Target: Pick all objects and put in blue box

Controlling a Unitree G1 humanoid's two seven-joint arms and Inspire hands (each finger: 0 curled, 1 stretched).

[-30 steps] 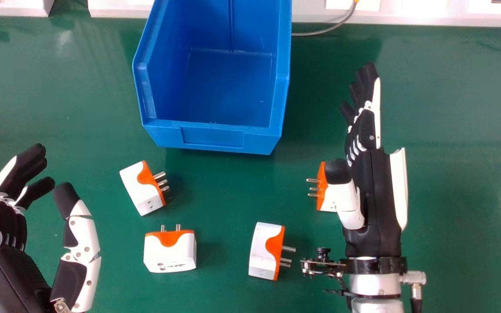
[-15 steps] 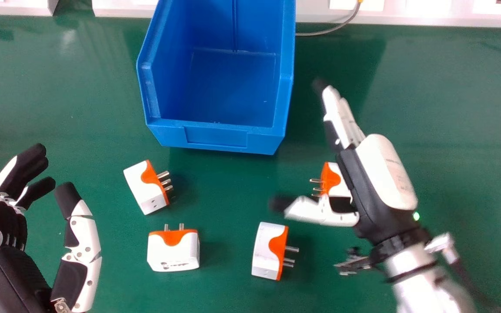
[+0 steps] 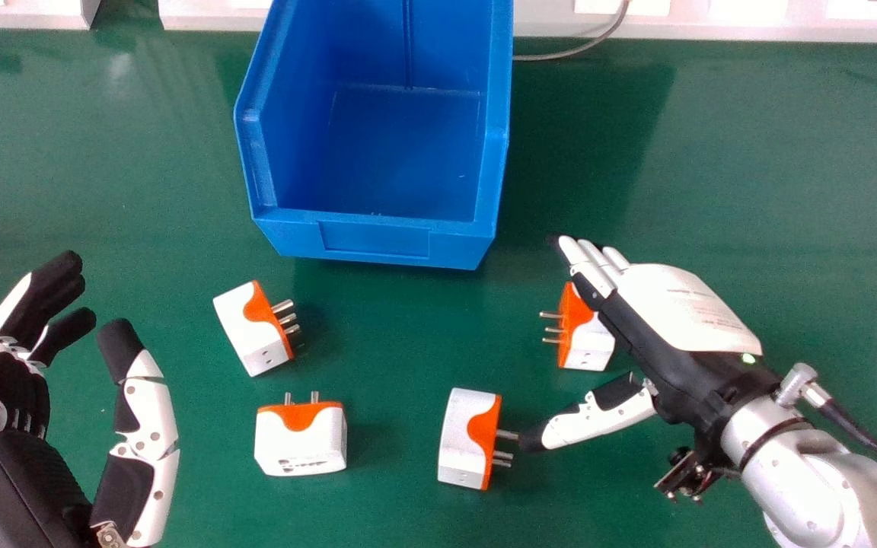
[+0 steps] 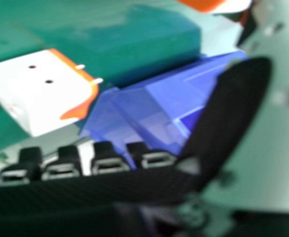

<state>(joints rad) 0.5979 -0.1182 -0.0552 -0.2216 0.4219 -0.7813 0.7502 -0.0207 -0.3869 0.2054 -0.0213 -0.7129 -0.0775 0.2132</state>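
In the head view, four plug adapters lie on the green table. The right adapter (image 3: 591, 352) is at four o'clock from the middle of the view, the near adapter (image 3: 454, 441) at six, the third adapter (image 3: 305, 445) at seven, and the fourth adapter (image 3: 244, 331) between eight and nine. All wait outside the blue box (image 3: 377, 240), which stands toward twelve with its low front facing us.

We must be careful here, because the thumb of our right hand (image 3: 682, 304) has its tip very near the prongs of the near adapter (we cannot tell if they touch). If we sweep the thumb toward nine o'clock, it could push this adapter or turn it. If we close too early, the right adapter may slip away, since it is smooth and hard.

About the pose: the right hand has its back turned up, fingers extended toward ten or eleven o'clock, thumb stretched toward eight. It is open and grips nothing. Our left hand (image 3: 8, 396) rests open at eight to nine o'clock.

In the right hand view, a white and orange adapter (image 4: 40, 94) appears beyond the fingertips, not gripped; we judge it is the right one. The box shows behind it, seen slanted.
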